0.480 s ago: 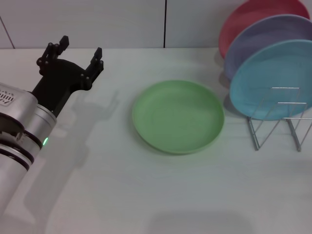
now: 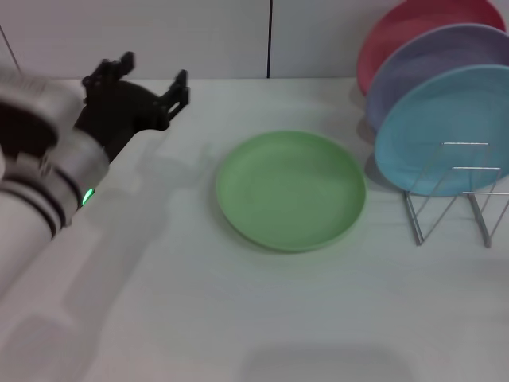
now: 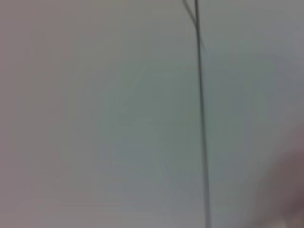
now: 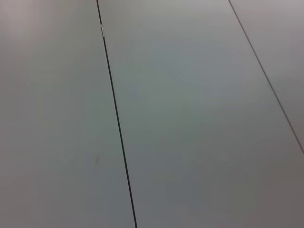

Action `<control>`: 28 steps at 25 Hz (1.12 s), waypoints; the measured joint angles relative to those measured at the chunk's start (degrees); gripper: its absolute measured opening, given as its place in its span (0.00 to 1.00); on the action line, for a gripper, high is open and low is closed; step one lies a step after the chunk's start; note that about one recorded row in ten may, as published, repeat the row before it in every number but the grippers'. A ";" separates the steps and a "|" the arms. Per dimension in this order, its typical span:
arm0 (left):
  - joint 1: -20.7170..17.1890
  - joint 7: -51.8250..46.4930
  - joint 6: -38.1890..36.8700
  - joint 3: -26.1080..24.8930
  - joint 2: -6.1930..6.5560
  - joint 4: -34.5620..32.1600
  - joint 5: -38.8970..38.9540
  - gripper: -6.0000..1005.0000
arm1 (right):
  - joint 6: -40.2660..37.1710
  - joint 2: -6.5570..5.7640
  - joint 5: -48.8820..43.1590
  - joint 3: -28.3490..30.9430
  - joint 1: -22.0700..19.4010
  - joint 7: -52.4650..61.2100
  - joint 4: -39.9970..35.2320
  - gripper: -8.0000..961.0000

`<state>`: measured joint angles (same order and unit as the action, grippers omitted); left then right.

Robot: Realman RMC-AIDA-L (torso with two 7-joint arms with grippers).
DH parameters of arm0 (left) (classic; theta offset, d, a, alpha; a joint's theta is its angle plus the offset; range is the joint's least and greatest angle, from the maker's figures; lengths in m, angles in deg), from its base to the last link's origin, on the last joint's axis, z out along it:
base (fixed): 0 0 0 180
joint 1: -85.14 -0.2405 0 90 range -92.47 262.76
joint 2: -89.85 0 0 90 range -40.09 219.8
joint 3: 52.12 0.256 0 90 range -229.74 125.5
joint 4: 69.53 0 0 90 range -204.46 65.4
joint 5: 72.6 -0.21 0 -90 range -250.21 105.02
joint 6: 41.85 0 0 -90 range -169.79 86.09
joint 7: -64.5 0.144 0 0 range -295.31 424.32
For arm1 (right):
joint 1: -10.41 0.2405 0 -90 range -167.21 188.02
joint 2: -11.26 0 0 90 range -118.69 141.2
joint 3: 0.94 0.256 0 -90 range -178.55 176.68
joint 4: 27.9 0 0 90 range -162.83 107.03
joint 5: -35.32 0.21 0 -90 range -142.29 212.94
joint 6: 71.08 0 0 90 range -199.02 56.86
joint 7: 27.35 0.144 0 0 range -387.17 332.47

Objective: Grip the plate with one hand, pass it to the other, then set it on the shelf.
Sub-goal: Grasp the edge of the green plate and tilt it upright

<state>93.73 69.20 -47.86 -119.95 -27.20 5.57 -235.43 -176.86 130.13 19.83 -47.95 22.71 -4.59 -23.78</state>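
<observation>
Left end effector [image 2: 151,76] (fingers spread) hovers beside plate [image 2: 290,189].

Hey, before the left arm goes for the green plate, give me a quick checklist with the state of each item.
1. Plate lies flat and free on the table: ok.
2. Left end effector open, nothing in it: ok.
3. Left end effector at the plate's rim: not ok, it is apart, off to the plate's left.
4. Right end effector ready for the handover: cannot tell, not in view.
5. Free slot on the shelf: cannot tell; the light blue plate fills the front.
</observation>
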 joint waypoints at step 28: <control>21.81 -9.24 49.14 -6.59 -1.42 -4.60 9.75 0.75 | 3.86 -0.14 -1.56 0.00 -0.26 -0.19 -1.41 0.79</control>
<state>115.54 59.97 1.28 -126.55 -28.61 0.97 -225.68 -173.00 129.98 18.27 -47.95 22.45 -4.78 -25.18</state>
